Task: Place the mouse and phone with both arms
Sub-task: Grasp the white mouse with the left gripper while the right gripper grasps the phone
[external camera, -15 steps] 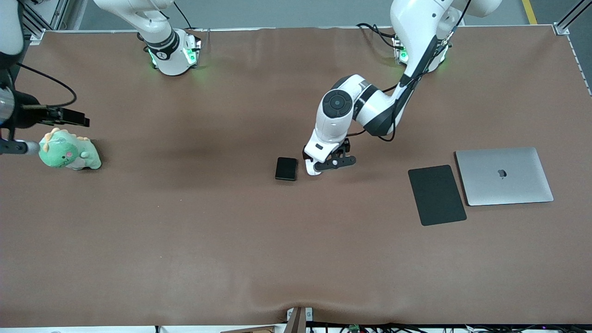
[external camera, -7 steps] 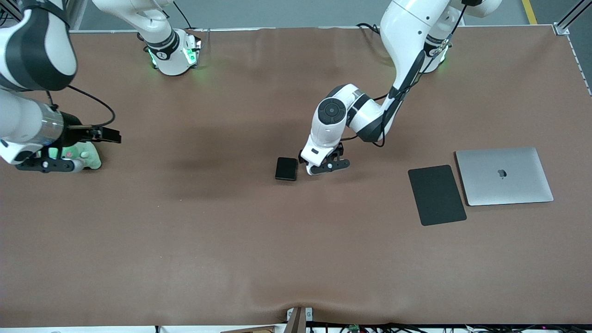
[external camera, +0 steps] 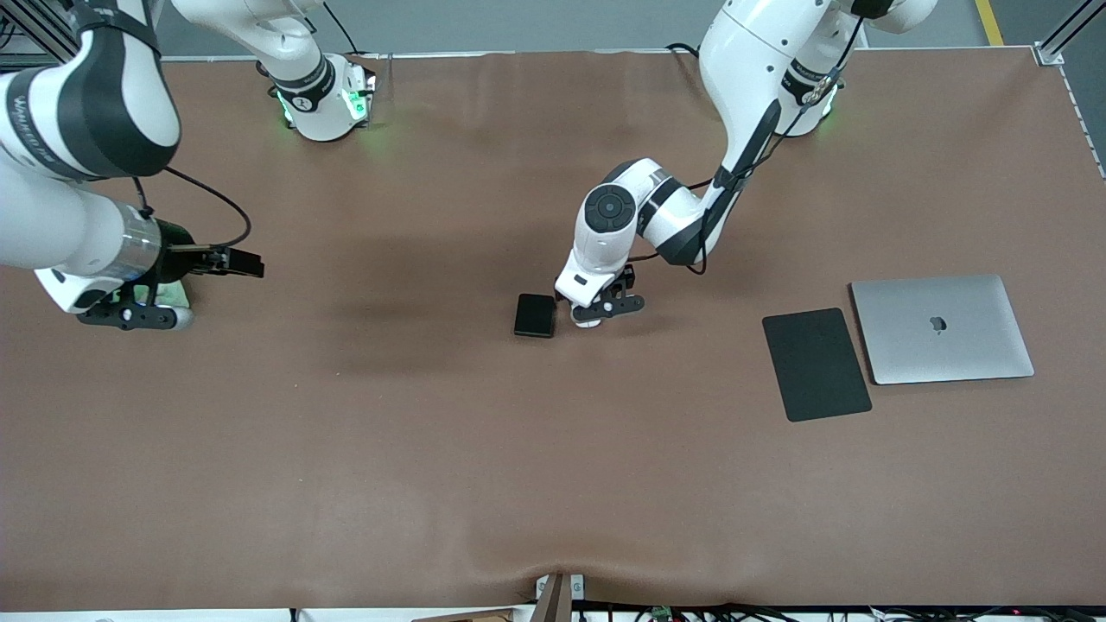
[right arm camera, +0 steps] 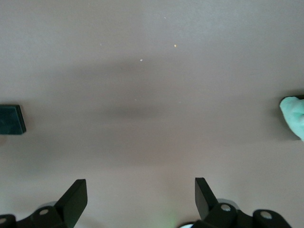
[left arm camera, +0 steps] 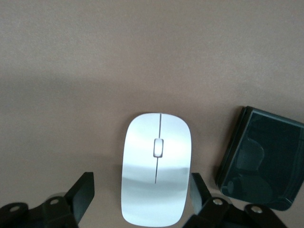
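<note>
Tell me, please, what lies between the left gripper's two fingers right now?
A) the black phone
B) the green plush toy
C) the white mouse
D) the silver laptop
C: in the left wrist view the white mouse lies on the table between the fingers of the left gripper, which flank its sides with gaps showing, while the black phone lies beside it, outside the fingers.

The left arm bends down low, its left gripper (external camera: 596,315) near the table with fingers apart (one each side). The right gripper (external camera: 130,313) hangs open.
</note>
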Available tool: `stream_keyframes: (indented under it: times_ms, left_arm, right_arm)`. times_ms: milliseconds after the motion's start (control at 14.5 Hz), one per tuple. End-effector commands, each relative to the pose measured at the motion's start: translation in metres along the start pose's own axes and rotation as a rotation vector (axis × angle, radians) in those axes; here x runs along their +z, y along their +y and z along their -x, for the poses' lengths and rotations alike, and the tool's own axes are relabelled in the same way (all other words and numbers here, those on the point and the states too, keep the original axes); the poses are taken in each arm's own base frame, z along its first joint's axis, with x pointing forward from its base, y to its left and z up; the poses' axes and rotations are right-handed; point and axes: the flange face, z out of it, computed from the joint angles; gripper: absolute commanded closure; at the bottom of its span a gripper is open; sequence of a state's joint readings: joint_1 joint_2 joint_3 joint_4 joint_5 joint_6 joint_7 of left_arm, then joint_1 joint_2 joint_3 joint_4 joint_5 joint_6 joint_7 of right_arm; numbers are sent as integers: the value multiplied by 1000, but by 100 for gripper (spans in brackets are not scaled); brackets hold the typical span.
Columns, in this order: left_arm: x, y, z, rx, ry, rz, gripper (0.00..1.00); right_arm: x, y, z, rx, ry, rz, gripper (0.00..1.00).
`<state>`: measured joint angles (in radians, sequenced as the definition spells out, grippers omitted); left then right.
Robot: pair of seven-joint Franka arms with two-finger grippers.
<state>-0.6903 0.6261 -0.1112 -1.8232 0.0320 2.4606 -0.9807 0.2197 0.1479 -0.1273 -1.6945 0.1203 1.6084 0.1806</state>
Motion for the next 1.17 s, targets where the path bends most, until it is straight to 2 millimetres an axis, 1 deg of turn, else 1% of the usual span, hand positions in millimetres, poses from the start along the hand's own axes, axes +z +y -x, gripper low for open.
stream_keyframes:
  times_ms: [0,138,275,344,482,619,688,757,895,1032,1101]
  left_arm:
    - [1,7,3,0,14,15,10]
    - [4,9,1,12,19,23,10]
    - [7,9,1,13,20,26,12]
    - [9,9,1,16,19,23,16]
    - [12,8,2,17,16,20,18]
    - [12,8,2,17,16,19,18]
    - [12,8,2,16,16,20,19]
    - [12,8,2,17,16,19,19]
    - [13,9,3,17,15,20,21]
    - [12,11,2,19,17,24,22]
    - [13,12,2,20,17,24,26]
  right_arm:
    - [10,-33,5,32,12,-4,0]
    - [15,-52,5,44,19,-9,0]
    - [22,-64,3,50,13,-46,0]
    - [26,-74,3,42,9,-55,0]
    - [33,-83,3,30,2,-53,0]
    - [36,-86,2,28,-3,-57,0]
    - [43,-96,3,18,-15,-59,0]
    - [46,-102,2,24,-9,-59,0]
    - [54,-123,5,53,0,-52,0]
    - [62,-135,5,45,9,-49,0]
    - [64,-141,6,40,14,-48,0]
